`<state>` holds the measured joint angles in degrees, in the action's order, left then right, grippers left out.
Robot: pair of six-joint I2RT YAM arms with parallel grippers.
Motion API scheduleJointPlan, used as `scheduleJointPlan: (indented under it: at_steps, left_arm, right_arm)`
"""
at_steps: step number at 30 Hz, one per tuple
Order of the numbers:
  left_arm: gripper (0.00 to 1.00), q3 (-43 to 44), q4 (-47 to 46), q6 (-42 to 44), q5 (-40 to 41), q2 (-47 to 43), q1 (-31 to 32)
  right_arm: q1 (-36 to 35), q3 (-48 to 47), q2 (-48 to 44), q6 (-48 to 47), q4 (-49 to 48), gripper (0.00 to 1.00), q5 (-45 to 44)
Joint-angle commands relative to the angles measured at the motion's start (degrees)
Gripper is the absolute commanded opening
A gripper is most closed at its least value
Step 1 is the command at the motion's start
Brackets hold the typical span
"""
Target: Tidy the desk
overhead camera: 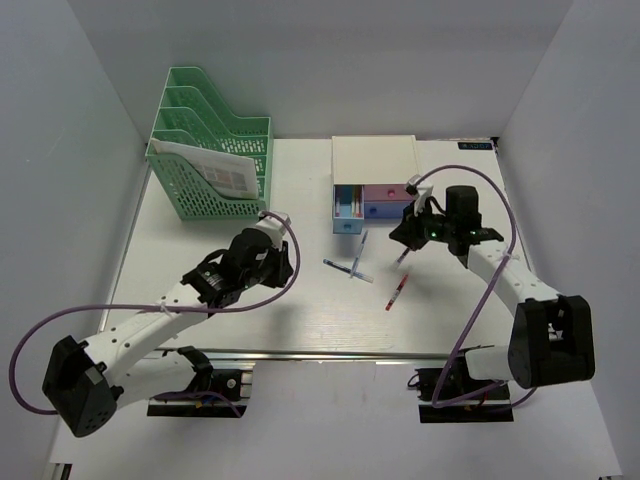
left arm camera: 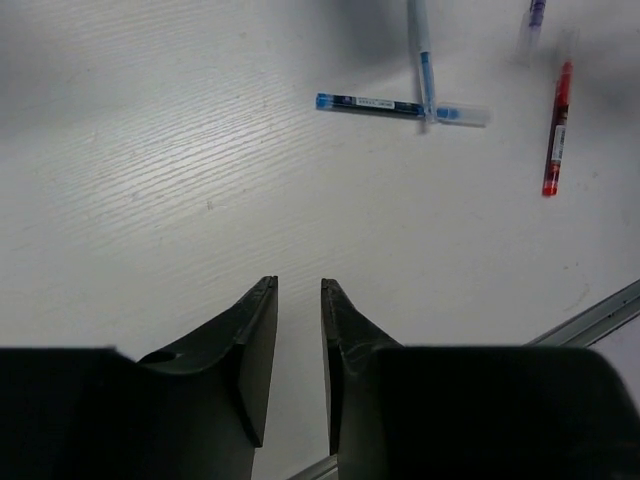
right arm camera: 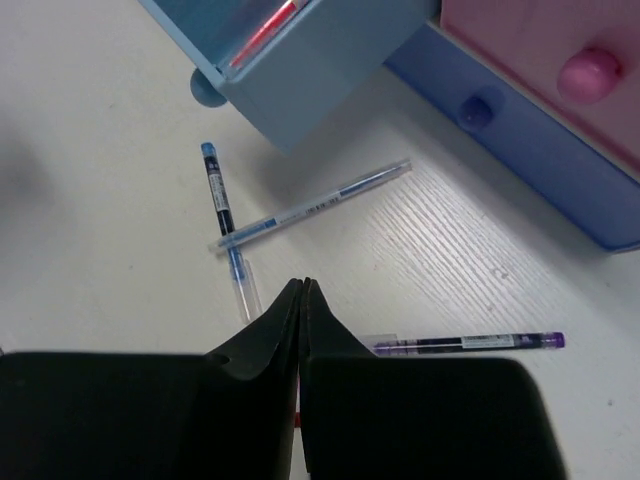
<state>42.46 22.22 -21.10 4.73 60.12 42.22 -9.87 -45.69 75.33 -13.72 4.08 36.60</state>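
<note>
Left end effector (left arm camera: 298, 285): narrowly spread, gripping nothing, above bare desk (overhead camera: 300, 190) toward the front-left. Right end effector (right arm camera: 303, 285): pressed together, empty, just beside a purple pen (right arm camera: 470, 343) mid-desk. Beyond, a dark blue pen (right arm camera: 220, 195) crossed by a clear blue pen (right arm camera: 320, 200). Red pen (overhead camera: 397, 292) nearer the front edge. Drawer box (overhead camera: 375, 158) at the back edge, blue drawer (right arm camera: 310, 50) pulled out. Green file rack (overhead camera: 210, 150) in the back-left corner.

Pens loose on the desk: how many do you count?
4. A dark blue pen and a clear blue pen lie crossed before the open drawer; a red pen lies to their right; a purple pen lies by the right gripper. Others inside the drawer aren't counted.
</note>
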Motion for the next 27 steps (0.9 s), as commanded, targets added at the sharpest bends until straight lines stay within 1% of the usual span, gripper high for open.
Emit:
scheduleJointPlan:
  at_steps: [1,2,3,4,7,8,9,10,11,12,13,15,16,19,23,26,27]
  left_arm:
    - [0.35,0.45,1.07,2.12,3.78,-4.91,0.06]
    - [0.38,-0.35,1.07,1.94,4.49,-5.97,0.06]
    - [0.46,-1.14,1.16,1.86,5.63,-7.98,0.06]
    - [0.48,-2.28,1.42,1.42,5.99,-8.87,0.06]
    - [0.52,-3.52,3.18,0.89,6.87,-12.12,0.06]
    - [0.53,-4.48,3.36,0.8,7.48,-12.91,0.06]
    - [0.53,-4.49,4.14,0.54,8.18,-13.62,0.06]
    - [0.54,-4.4,4.06,0.19,8.8,-14.67,0.58]
    - [0.54,-4.84,3.63,0.27,8.46,-14.94,0.59]
    - [0.54,-4.93,2.75,0.27,8.19,-15.2,-0.02]
    - [0.54,-4.93,2.48,0.27,7.58,-14.6,-0.03]
    - [0.54,-4.49,2.57,0.36,7.75,-13.72,-0.56]
    - [0.54,-4.23,2.92,0.36,7.92,-12.75,-0.56]
    - [0.54,-3.87,3.36,0.45,8.19,-12.57,-0.56]
    - [0.55,-4.31,3.01,0.71,8.8,-13.97,-0.56]
    - [0.55,-4.22,3.1,0.71,9.15,-13.98,-0.56]
    - [0.54,-4.14,3.09,0.71,9.07,-13.97,-0.56]
  right_arm:
    - [-3.22,-3.69,1.92,6.24,4.27,0.0,-4.07]
    - [-5.4,-3.88,2.8,7.72,4.62,0.0,-5.65]
    - [-6.29,-3.97,2.98,8.78,4.8,0.0,-6.44]
    - [-7.0,-4.05,2.98,10.01,4.45,0.0,-7.41]
    - [-11.03,-4.23,2.19,16.51,4.27,0.0,-15.3]
    - [-11.66,-3.53,1.23,17.83,4.1,0.0,-19.94]
    - [-11.84,-2.92,0.79,20.02,3.92,0.01,-21.99]
    - [-12.45,-2.39,0.52,20.91,3.66,0.18,-23.31]
    - [-12.54,-1.6,0.26,21.79,3.57,0.28,-24.81]
    - [-12.8,-1.33,0.34,22.76,3.48,0.36,-24.82]
    - [-13.16,-1.07,0.6,23.29,3.05,0.4,-24.39]
    - [-13.51,0.16,1.13,24.08,1.82,0.42,-24.56]
    - [-14.12,0.86,1.4,24.87,0.16,0.42,-27.17]
    - [-15.0,1.75,2.8,28.29,-0.3,0.42,-29.38]
    - [-16.23,2.36,5.08,31.38,-2.75,0.42,-27.64]
    - [-17.46,2.45,6.14,32.17,-3.46,0.42,-28.25]
    - [-17.9,2.36,6.23,32.43,-5.2,0.43,-28.86]
